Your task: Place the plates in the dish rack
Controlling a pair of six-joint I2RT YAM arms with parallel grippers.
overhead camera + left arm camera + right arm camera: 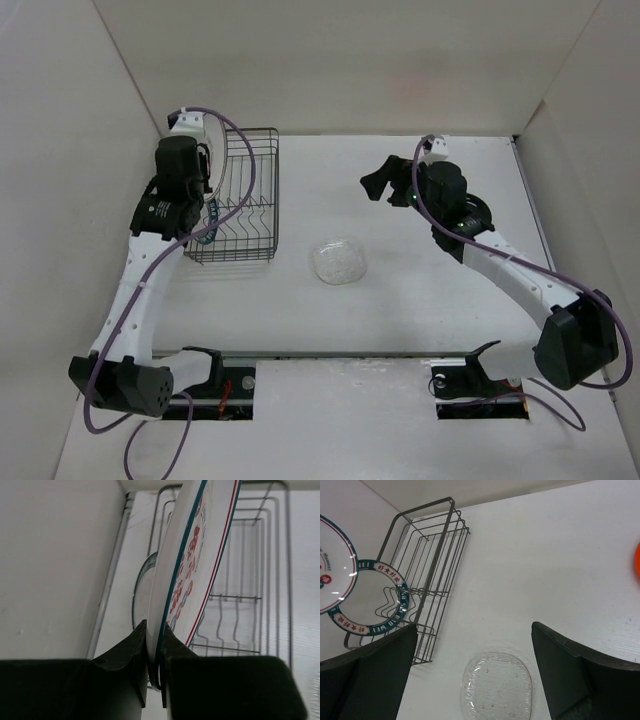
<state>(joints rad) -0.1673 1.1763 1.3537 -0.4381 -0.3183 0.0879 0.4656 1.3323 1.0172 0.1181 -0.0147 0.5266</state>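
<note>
My left gripper (207,160) (155,630) is shut on the rim of the white plate with red marks (195,555) (216,140). It holds the plate on edge over the far left end of the black wire dish rack (245,195) (250,600). The green-rimmed plate (375,597) (209,230) stands in the rack behind it. The clear glass plate (338,262) (497,687) lies flat on the table. My right gripper (383,180) (474,627) is open and empty above the table, beyond the glass plate. An edge of the orange plate (637,557) shows at the right.
White walls close in on the left, back and right; the rack sits close to the left wall (55,570). A dark round shape (480,214) lies under my right arm, possibly the black plate. Both arm bases stand at the near edge.
</note>
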